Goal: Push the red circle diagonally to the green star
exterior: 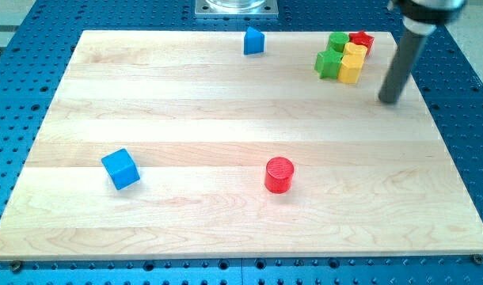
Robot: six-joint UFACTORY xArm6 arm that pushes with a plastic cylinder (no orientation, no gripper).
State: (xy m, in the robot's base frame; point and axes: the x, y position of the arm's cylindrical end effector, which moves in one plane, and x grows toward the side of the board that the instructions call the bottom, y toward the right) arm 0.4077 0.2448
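The red circle (279, 175), a short red cylinder, stands on the wooden board (226, 103) at the lower middle. A green star (329, 64) sits in a tight cluster at the view's top right, with another green block (339, 41) just above it. My tip (389, 100) is at the end of the dark rod on the right side of the board, to the right of and slightly below the cluster. It is far up and to the right of the red circle and touches no block.
The cluster also holds two yellow blocks (352, 63) and a red block (362, 39). A blue cube (120, 169) lies at the lower left. A blue block (253, 40) stands near the top edge, middle. A blue perforated table surrounds the board.
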